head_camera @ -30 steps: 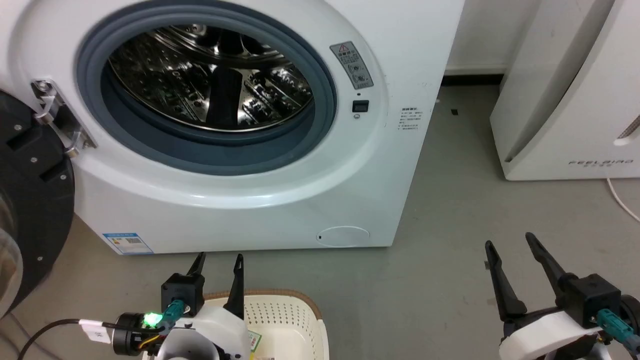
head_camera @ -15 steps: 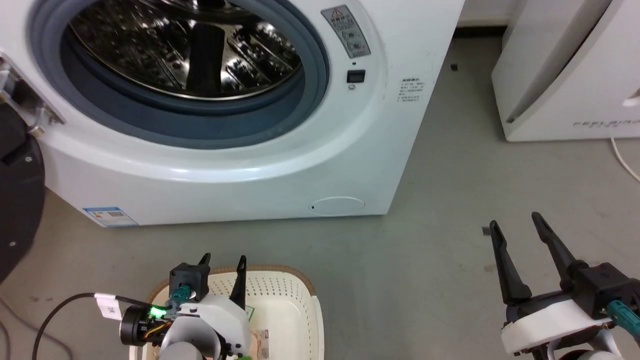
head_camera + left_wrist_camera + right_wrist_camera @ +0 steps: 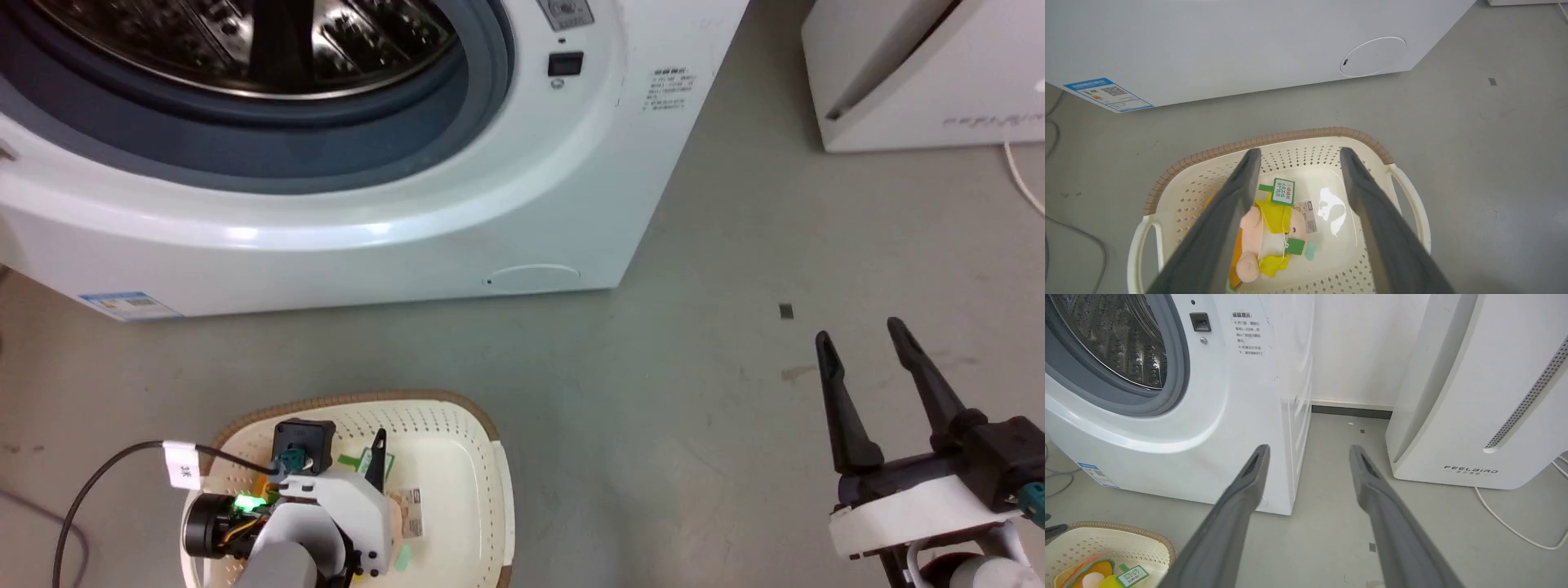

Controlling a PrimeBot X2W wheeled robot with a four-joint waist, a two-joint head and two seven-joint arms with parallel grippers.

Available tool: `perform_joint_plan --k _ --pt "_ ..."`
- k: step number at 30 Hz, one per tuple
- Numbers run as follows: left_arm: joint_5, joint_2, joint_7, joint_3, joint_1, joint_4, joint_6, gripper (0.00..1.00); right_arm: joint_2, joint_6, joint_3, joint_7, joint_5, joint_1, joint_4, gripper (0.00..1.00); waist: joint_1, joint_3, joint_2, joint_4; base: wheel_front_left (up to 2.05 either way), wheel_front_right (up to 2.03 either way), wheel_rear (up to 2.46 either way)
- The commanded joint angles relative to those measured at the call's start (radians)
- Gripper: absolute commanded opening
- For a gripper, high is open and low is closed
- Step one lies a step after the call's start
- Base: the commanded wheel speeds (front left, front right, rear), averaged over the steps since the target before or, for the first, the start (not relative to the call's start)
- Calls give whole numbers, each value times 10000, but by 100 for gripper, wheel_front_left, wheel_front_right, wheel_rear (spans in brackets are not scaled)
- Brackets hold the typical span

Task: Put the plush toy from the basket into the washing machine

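Observation:
The plush toy (image 3: 1267, 228) lies on the bottom of the cream basket (image 3: 1298, 134), showing yellow and peach parts and its small green-framed sign. My left gripper (image 3: 1299, 152) is open just above the basket's inside, its left finger covering the toy's left side. From the head, the left gripper (image 3: 347, 441) sits above the basket (image 3: 457, 404) and hides most of the toy (image 3: 397, 514). The washing machine (image 3: 367, 237) stands behind with its grey gasket and steel drum open. My right gripper (image 3: 859, 331) hangs open over bare floor at the right.
A white slanted appliance (image 3: 922, 73) marked FEELBIRD stands at the back right, with a white cable (image 3: 1024, 175) on the floor beside it. A dark cable (image 3: 73, 506) loops left of the basket. Grey floor lies between the basket and the machine.
The head camera has tilted down, so the machine slid up the picture. My left gripper has gone down towards the basket over the toy. The right gripper stays open.

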Motion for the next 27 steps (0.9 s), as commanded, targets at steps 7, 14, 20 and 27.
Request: perform_joint_plan --k 7,14,20,27 --pt "-294 281 270 -220 -658 904 174 100 0 -5 -127 -229 119 -375 -277 100 -1 870 0 -160 0 0 0" --pt "-434 519 382 -442 -1131 1637 339 100 0 -6 -227 -376 161 -523 -447 100 -1 1563 0 -268 0 0 0" --pt "-587 775 483 -592 -1489 2261 596 100 0 -6 -293 -501 191 -637 -601 100 -1 2143 0 -352 0 0 0" --pt "-693 959 578 -889 -1958 2982 717 100 0 -7 -375 -647 196 -757 -819 100 -1 2822 0 -451 0 0 0"
